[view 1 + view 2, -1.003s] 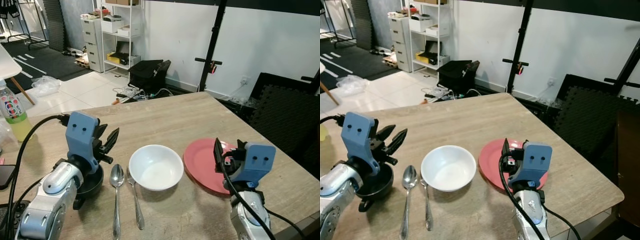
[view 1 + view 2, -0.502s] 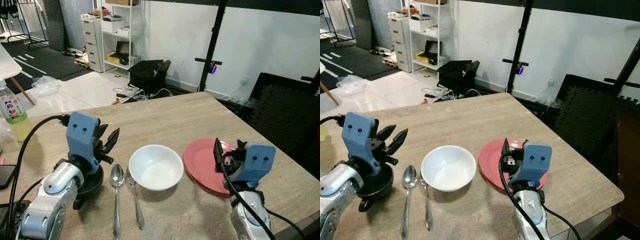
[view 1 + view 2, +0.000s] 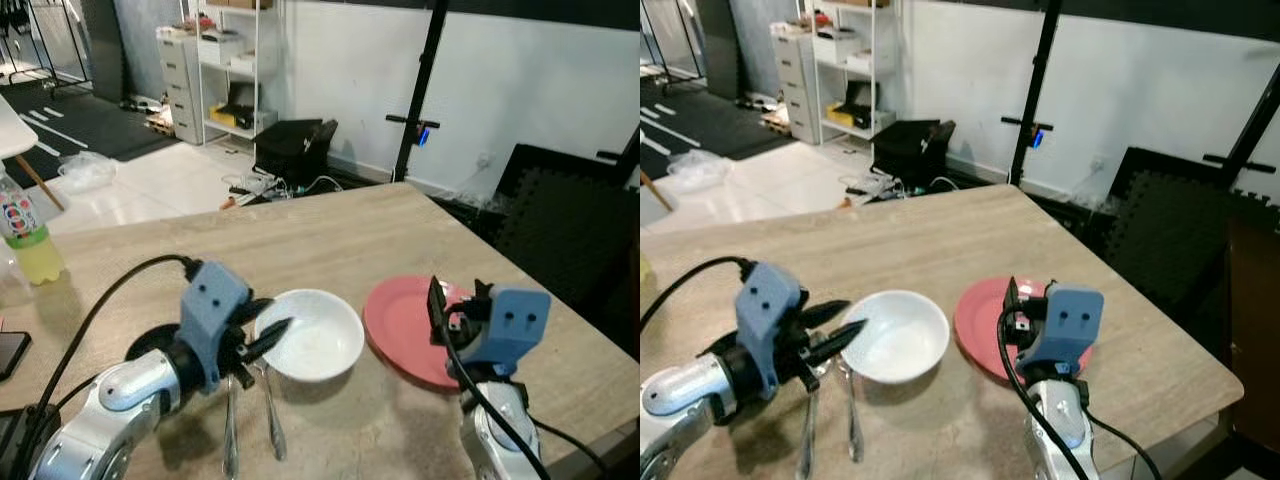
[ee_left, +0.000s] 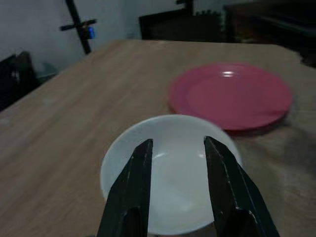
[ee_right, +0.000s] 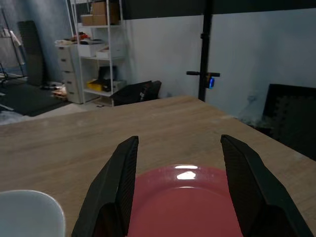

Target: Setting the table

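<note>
A white bowl (image 3: pixel 315 338) sits mid-table with a pink plate (image 3: pixel 405 322) just to its right. My left gripper (image 3: pixel 275 316) is open, low over the bowl's left rim; in the left wrist view its fingers (image 4: pixel 133 187) straddle the white bowl (image 4: pixel 173 173), with the pink plate (image 4: pixel 229 94) beyond. Under that arm lie a spoon (image 3: pixel 230 448) and a fork (image 3: pixel 272 425). A black bowl (image 3: pixel 146 345) peeks out behind the arm. My right gripper (image 3: pixel 458 302) is open, hovering over the plate's near right edge with nothing between its fingers (image 5: pixel 118 187).
A soft-drink bottle (image 3: pixel 25 235) stands at the table's far left, with a dark phone (image 3: pixel 10 352) near it. The table's right edge (image 3: pixel 560 310) runs close past the plate. Beyond the table are shelves (image 3: pixel 215 70) and a black stand (image 3: pixel 420 100).
My left gripper has swung right, from above the black bowl to the white bowl's left rim. The right arm has stayed put. The view has shifted slightly.
</note>
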Robot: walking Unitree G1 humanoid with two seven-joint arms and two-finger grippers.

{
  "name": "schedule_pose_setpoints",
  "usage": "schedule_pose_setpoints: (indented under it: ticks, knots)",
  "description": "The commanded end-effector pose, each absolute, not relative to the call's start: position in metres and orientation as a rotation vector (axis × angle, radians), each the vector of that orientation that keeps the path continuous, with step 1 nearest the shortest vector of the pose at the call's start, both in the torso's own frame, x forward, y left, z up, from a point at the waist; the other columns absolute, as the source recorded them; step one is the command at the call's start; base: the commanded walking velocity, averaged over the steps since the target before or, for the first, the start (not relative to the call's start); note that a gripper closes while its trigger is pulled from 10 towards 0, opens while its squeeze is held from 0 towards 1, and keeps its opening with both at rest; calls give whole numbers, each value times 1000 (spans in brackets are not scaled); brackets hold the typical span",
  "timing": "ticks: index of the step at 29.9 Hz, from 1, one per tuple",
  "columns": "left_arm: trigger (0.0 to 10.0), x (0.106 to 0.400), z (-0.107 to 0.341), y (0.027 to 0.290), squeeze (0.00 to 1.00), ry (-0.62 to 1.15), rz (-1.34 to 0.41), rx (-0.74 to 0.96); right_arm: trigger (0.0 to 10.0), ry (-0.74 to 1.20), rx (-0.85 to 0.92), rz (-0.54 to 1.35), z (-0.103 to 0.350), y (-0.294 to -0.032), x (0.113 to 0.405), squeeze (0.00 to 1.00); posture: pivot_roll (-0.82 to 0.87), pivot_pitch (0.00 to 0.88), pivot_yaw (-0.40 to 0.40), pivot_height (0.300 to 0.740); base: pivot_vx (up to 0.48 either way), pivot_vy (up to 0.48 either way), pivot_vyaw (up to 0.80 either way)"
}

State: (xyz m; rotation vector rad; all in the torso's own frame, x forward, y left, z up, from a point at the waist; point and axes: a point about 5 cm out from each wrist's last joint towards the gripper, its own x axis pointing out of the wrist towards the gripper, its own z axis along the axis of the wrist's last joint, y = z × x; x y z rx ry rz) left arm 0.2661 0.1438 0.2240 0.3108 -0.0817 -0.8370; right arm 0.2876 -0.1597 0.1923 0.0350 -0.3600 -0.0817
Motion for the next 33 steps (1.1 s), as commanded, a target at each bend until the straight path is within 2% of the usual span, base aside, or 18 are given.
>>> schedule_pose_setpoints:
  ticks: [1,3,8,14,15,16,17,25,29,32,33]
  knots:
    - [10000,266,234,157,0,-51,-934,355,10000,-341,25,-88,190,-163,290,0,145,4,-11,740,0,0,0]
    - [10000,272,238,170,1000,-11,-989,419,10000,-344,24,-86,190,-162,291,0,147,6,-11,740,0,0,0]
    - [10000,293,236,182,1000,64,-1035,526,10000,-348,25,-85,192,-162,292,0,133,7,-2,740,0,0,0]
    - [10000,302,229,171,1000,104,-1152,575,10000,-348,25,-94,192,-163,290,0,119,13,-1,740,0,0,0]
    - [10000,306,226,164,325,110,-1191,623,10000,-348,24,-95,192,-163,290,0,114,18,1,740,0,0,0]
    - [10000,312,223,157,0,114,-1233,717,10000,-348,22,-96,192,-164,289,0,107,21,3,740,0,0,0]
    - [10000,319,219,148,0,128,-1294,827,10000,-349,19,-98,192,-164,288,0,102,23,9,740,0,0,0]
    - [10000,327,200,139,0,242,-1477,972,10000,-355,16,-129,193,-167,283,0,78,31,41,740,0,0,0]
    - [10000,331,192,137,0,246,-1477,995,10000,-354,18,-134,192,-167,282,0,73,37,49,740,0,0,0]
    - [10000,340,181,133,0,207,-1407,1049,10000,-351,23,-140,191,-166,281,0,73,38,51,740,0,0,0]
    - [7725,342,179,132,0,193,-1382,1062,10000,-351,24,-141,191,-166,280,0,74,42,52,740,0,0,0]
